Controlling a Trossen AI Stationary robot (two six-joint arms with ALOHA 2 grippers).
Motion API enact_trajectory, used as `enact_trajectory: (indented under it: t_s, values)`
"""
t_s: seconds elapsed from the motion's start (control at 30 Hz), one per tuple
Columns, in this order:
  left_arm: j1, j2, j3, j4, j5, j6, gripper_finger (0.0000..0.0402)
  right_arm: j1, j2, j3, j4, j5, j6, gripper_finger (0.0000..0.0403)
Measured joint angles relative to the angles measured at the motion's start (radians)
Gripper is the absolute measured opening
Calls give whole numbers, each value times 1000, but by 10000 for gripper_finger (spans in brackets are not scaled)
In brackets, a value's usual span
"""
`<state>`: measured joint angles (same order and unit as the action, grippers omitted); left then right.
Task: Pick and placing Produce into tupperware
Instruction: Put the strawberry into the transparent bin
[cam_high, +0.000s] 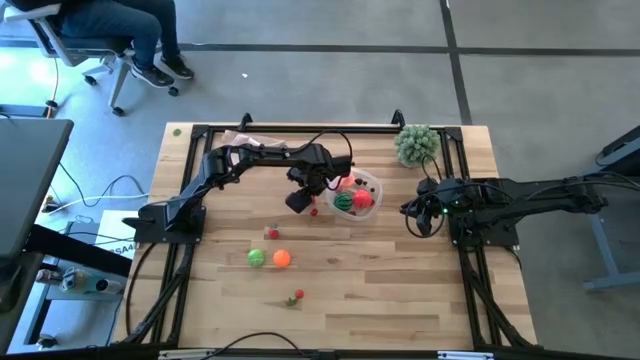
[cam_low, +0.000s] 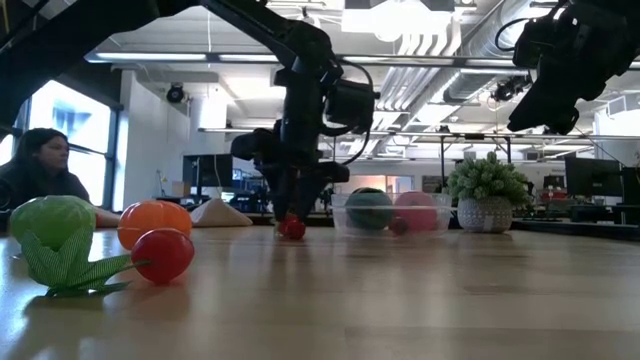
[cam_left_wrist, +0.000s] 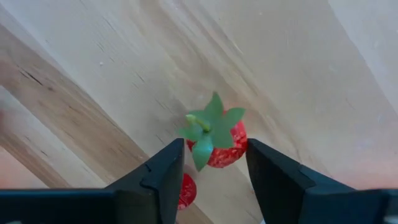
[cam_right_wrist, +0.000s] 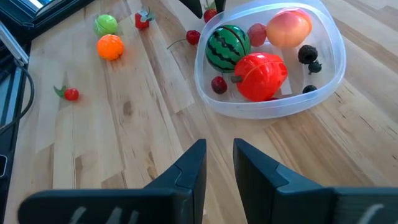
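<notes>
A small red strawberry (cam_left_wrist: 222, 149) with a green leafy top lies on the wooden table just left of the tupperware (cam_high: 376, 184). My left gripper (cam_left_wrist: 214, 168) points straight down over it, a finger at each side, part open. A tiny red cherry (cam_left_wrist: 186, 190) lies beside one finger. The clear tupperware (cam_right_wrist: 333, 68) holds a striped green ball (cam_right_wrist: 227, 46), a big red piece (cam_right_wrist: 260, 76), a peach-coloured ball (cam_right_wrist: 288, 28) and dark berries (cam_right_wrist: 308, 55). My right gripper (cam_right_wrist: 219, 155) waits at the table's right, right of the tub, slightly open with nothing between its fingers. My left gripper has the strawberry's red body (cam_left_wrist: 239, 144) between its two fingers, one finger (cam_left_wrist: 168, 174) on each side. The fingers come from above, pointing down. The strawberry rests on the table (cam_left_wrist: 124, 74), leaves up.
A green ball (cam_high: 257, 258), an orange ball (cam_high: 282, 258) and a red piece (cam_high: 272, 232) lie left of the table's middle; a small red berry with a leaf (cam_high: 297, 296) lies nearer the front. A bushy potted plant (cam_high: 417, 145) stands far right. A person sits beyond the table's far left.
</notes>
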<state>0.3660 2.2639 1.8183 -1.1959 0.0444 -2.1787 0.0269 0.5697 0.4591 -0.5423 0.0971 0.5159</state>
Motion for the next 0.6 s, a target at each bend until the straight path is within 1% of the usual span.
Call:
enact_trajectory:
  t_s: [0.13,0.23,0.4,0.6]
  values:
    - [0,0,-3,-12,7,1,152,0,0,0,0,0,0,71]
    - [-3,1,-36,3,21,1,150,0,0,0,0,0,0,71]
    - [0,2,-65,17,80,62,152,0,0,0,0,0,0,71]
    - [0,2,-66,29,85,84,152,0,0,0,0,0,0,71]
